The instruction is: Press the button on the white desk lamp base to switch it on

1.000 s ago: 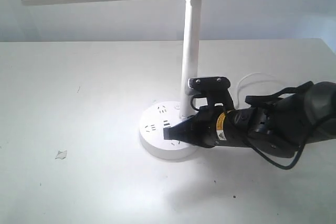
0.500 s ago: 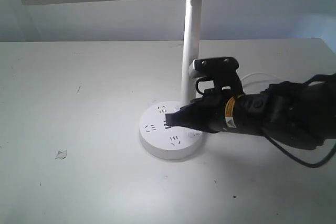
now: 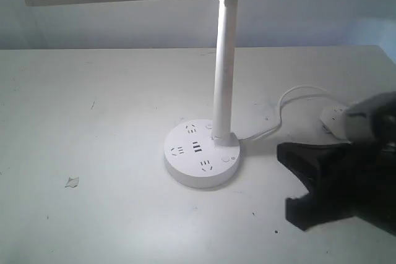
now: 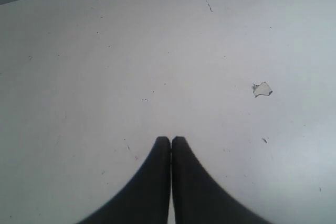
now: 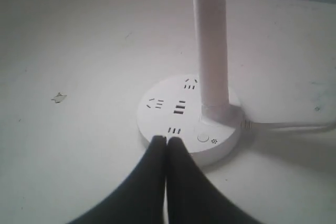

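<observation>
Right wrist view shows the right gripper (image 5: 166, 141) closed and empty, its tips pointing at the white desk lamp base (image 5: 157, 121), with the button (image 5: 202, 138) near them. In exterior view the base sits lower centre, left of this nearer gripper. The left gripper (image 4: 171, 141) is also closed.

In the exterior view the right arm (image 3: 337, 183) is only a dark blur at the near right, cut off by the picture's right edge, and it hides part of the power strip (image 3: 333, 119) beyond it, while the right wrist view cuts off the lamp pole (image 5: 210, 40) at its top.
</observation>
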Available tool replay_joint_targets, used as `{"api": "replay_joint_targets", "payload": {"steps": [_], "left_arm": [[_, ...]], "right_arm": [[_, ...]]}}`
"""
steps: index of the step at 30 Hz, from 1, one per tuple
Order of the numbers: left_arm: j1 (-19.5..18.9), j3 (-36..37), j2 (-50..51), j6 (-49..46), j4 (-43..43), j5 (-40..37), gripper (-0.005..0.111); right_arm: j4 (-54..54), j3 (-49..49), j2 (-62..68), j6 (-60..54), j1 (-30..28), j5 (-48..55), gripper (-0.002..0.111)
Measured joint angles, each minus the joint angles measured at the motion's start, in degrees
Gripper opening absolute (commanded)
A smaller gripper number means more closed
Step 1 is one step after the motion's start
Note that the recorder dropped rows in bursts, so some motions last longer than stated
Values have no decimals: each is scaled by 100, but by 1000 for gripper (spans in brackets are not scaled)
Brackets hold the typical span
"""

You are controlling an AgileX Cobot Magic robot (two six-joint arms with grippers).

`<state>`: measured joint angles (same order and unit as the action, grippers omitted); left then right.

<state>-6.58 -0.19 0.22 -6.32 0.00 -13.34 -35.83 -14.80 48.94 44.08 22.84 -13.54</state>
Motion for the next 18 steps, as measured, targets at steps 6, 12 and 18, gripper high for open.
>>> {"api": "replay_joint_targets", "payload": {"steps": [6, 12, 18], "left_arm": [[0, 0, 0, 0, 0, 0, 0], [0, 0, 0, 0, 0, 0, 0], [0, 0, 0, 0, 0, 0, 0]], "right_arm": [[11, 678, -2330, -458, 0, 293, 0], [258, 1127, -4047, -466, 0, 993, 0], [480, 1203, -4391, 475, 0, 2410, 0]]}}
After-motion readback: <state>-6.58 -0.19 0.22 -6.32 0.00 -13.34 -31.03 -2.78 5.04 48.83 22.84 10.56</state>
